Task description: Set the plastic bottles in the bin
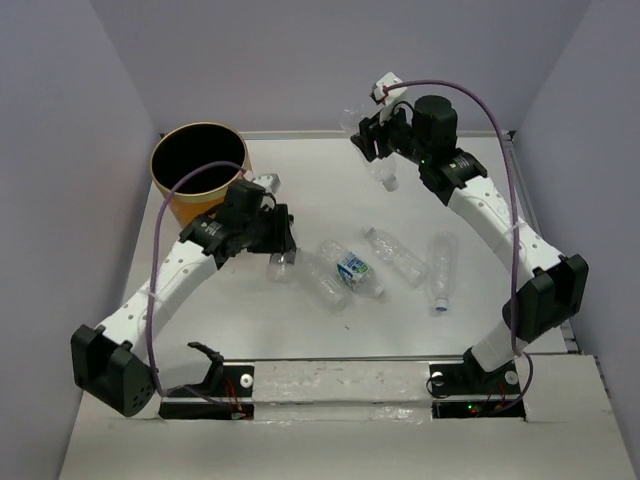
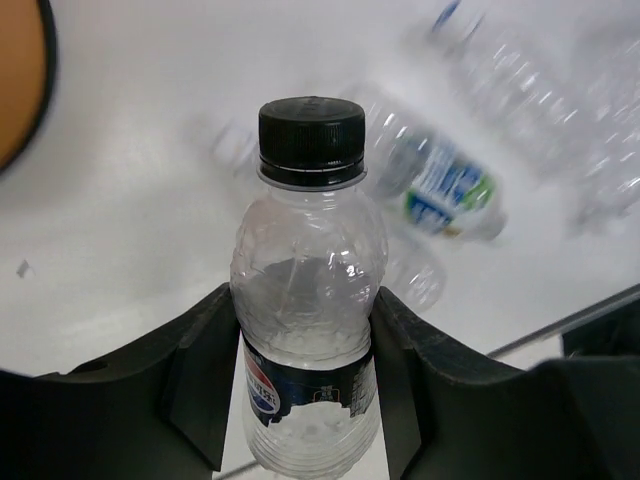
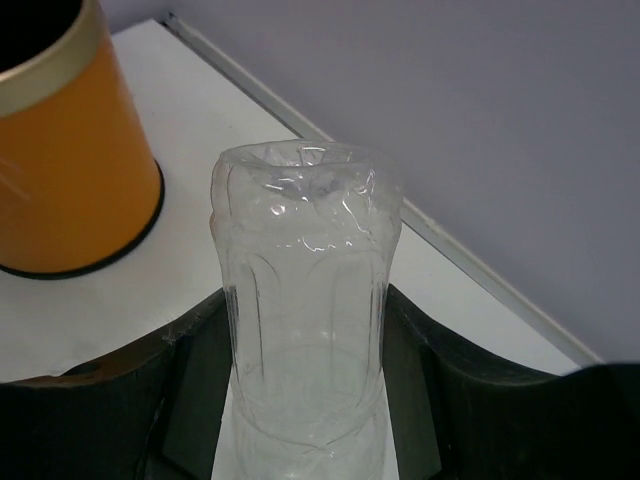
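Left gripper (image 2: 305,335) grips a bottle (image 2: 310,250) lengthwise — cap pointing outward.

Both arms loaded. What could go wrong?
1. The left gripper holds the black-capped bottle, the right gripper a clear bottle; one bin, so they could clash there.
2. The clear bottle is crinkled and far from the bin; it may slip in transit.
3. The labelled bottle lies near the left gripper; a swing could knock it.

The bin (image 1: 186,207) stands back left; bottles (image 1: 395,256) lie centrally, right of it.
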Controlling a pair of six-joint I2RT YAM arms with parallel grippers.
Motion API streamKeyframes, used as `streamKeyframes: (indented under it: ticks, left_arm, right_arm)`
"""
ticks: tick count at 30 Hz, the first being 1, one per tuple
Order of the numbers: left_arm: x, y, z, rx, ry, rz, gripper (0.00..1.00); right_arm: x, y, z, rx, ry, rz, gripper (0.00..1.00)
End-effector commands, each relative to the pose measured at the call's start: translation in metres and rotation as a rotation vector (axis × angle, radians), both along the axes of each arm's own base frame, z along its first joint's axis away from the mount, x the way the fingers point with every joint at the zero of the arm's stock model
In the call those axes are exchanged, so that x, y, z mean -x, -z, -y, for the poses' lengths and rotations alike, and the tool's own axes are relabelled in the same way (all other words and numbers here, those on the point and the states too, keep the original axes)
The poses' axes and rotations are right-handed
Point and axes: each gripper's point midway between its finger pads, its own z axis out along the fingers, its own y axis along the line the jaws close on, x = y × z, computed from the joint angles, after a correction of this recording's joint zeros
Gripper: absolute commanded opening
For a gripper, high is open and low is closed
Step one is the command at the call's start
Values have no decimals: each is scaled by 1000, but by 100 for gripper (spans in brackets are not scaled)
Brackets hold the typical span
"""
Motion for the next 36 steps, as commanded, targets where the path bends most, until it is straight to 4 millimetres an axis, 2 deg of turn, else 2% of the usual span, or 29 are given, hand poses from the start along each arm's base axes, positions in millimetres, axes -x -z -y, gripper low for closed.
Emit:
streamKeyframes:
  ticks: [1, 2, 3, 4, 5, 6, 7, 8, 10, 11, 12, 14, 17, 18, 19, 21, 22, 23, 24, 26, 27, 28, 29, 30, 31, 32, 34, 35, 36]
  left_arm:
    - [-38, -143, -3, 124, -93, 390, 49]
    - [-49, -180, -11, 141, -151, 498, 49]
    - [-50, -194, -11, 156, -154, 524, 49]
    - [-61, -214, -22, 146, -215, 602, 49]
    - [-68, -229, -30, 139, -263, 654, 49]
    - [-77, -258, -41, 155, -335, 753, 49]
    - [-84, -272, -54, 151, -381, 806, 49]
    - [-88, -286, -63, 153, -421, 852, 49]
    - [-100, -306, -86, 137, -518, 923, 50]
    - [-113, -306, -109, 99, -585, 929, 50]
    - [-117, -315, -122, 92, -634, 957, 50]
    - [-131, -307, -152, 40, -734, 954, 50]
    - [-141, -301, -175, 7, -843, 984, 50]
    - [-146, -287, -178, -16, -857, 970, 52]
    - [-147, -286, -184, -24, -890, 984, 59]
    - [-155, -266, -192, -73, -925, 950, 80]
    - [-159, -257, -194, -79, -935, 929, 94]
    - [-160, -252, -196, -77, -940, 918, 99]
    - [-161, -243, -195, -69, -924, 895, 99]
    - [-150, -250, -196, -27, -925, 914, 99]
    - [-146, -248, -192, -9, -905, 917, 99]
    - [-141, -251, -191, 8, -896, 926, 99]
    - [-126, -265, -190, 45, -889, 962, 99]
    - [-120, -262, -184, 67, -856, 961, 99]
    - [-113, -264, -181, 85, -834, 966, 99]
    - [-99, -273, -178, 124, -816, 989, 99]
    - [-83, -255, -165, 157, -740, 942, 99]
    - [-77, -255, -161, 172, -720, 934, 99]
    - [-74, -239, -157, 168, -700, 892, 99]
  right_arm:
    - [38, -32, -17, -244, -110, -24, 29]
    - [41, -43, -18, -288, -121, 0, 27]
    - [48, -38, -19, -323, -123, -47, 27]
    - [61, -49, -23, -381, -154, -60, 27]
    - [68, -47, -28, -394, -173, -74, 27]
    - [74, -40, -31, -403, -181, -87, 27]
    - [86, -46, -36, -429, -201, -84, 27]
    - [92, -40, -39, -440, -217, -79, 27]
    - [107, -41, -48, -455, -249, -78, 27]
    - [111, -41, -50, -459, -257, -80, 28]
    - [115, -43, -52, -465, -268, -79, 28]
    - [125, -46, -60, -474, -291, -81, 28]
    - [130, -52, -70, -483, -307, -75, 28]
    - [135, -53, -77, -484, -324, -77, 28]
    - [137, -60, -80, -491, -334, -60, 28]
    - [142, -69, -87, -511, -357, -39, 28]
    - [143, -74, -93, -521, -369, -33, 28]
    - [141, -71, -95, -520, -366, -39, 28]
    - [144, -84, -101, -535, -385, -22, 28]
    - [137, -81, -114, -545, -389, -42, 28]
    - [139, -97, -119, -570, -409, -15, 28]
    - [140, -101, -126, -589, -418, -23, 28]
    - [132, -95, -133, -594, -413, -36, 28]
    - [130, -111, -135, -626, -422, -3, 28]
    - [130, -115, -140, -652, -427, -12, 28]
    - [121, -108, -148, -657, -421, -25, 28]
    - [111, -117, -160, -696, -420, -14, 28]
    - [113, -132, -158, -720, -422, 8, 28]
    - [109, -137, -161, -735, -426, 14, 28]
